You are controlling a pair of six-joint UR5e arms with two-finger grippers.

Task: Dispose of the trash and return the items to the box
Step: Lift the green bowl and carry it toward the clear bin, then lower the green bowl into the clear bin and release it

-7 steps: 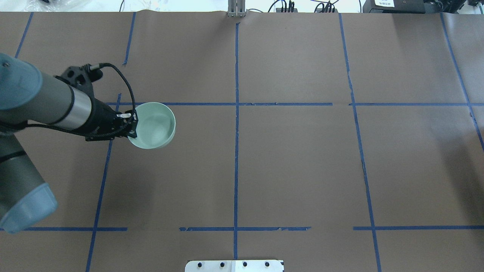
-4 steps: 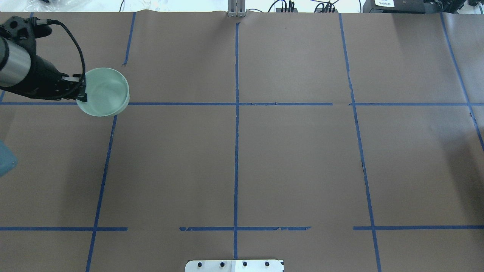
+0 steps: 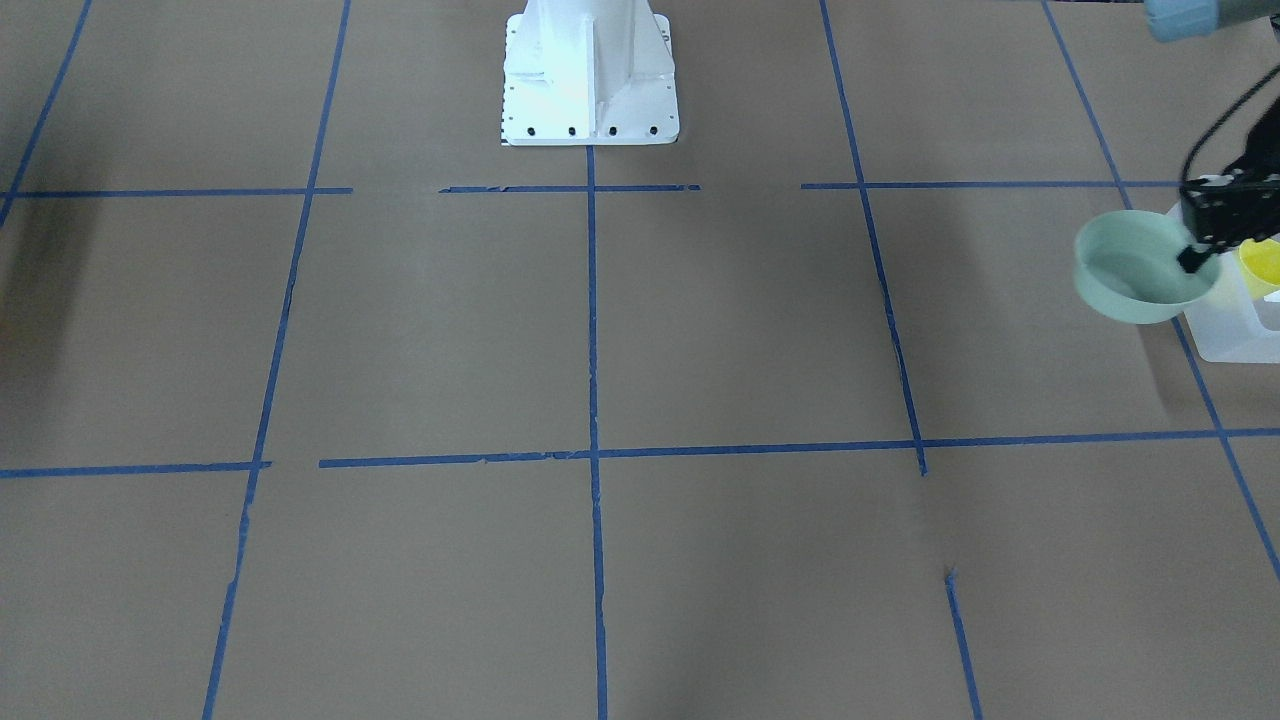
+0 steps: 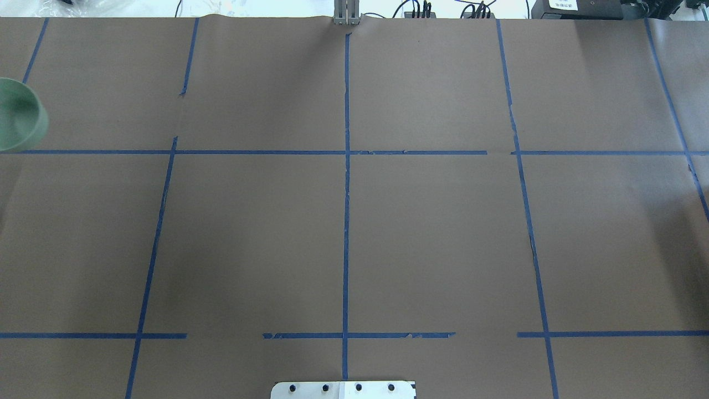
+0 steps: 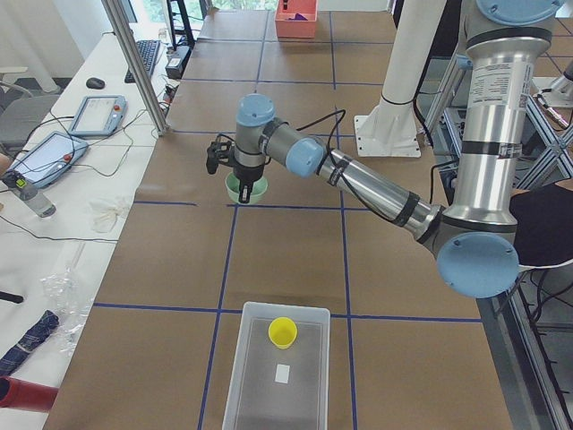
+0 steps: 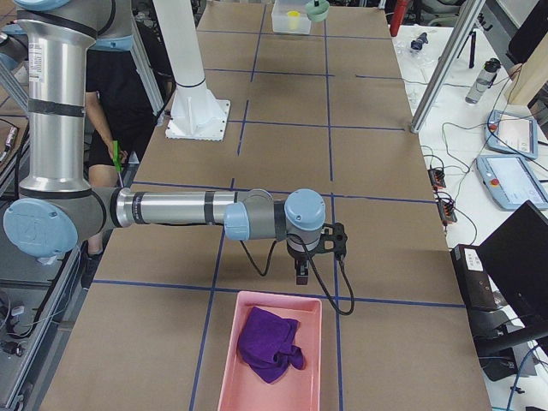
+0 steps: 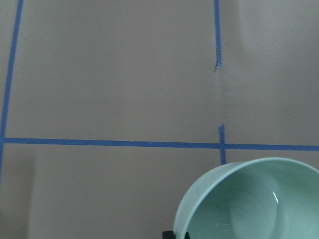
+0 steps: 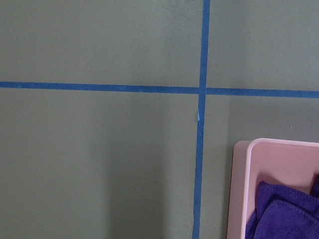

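1. Brown paper gridded with blue tape (image 3: 592, 300) covers the table (image 3: 700, 330), with the robot's white base (image 3: 590, 70) bolted at one edge.
2. At the table's left end, the left gripper (image 3: 1190, 260) is clamped on the rim of the pale mint-green bowl (image 3: 1130, 270), carrying it mouth up, clear of the paper.
3. The bowl hangs near the box (image 3: 1225, 335), a frosted-white bin, and is outside its walls.
4. A yellow cup (image 5: 283, 331) stands upright inside the box, close to one end.
5. At the opposite end, the right gripper (image 6: 301, 272) hangs just beside a pink tray (image 6: 229, 360) that holds a purple cloth (image 6: 270, 342). Whether its jaws are parted or closed cannot be told.
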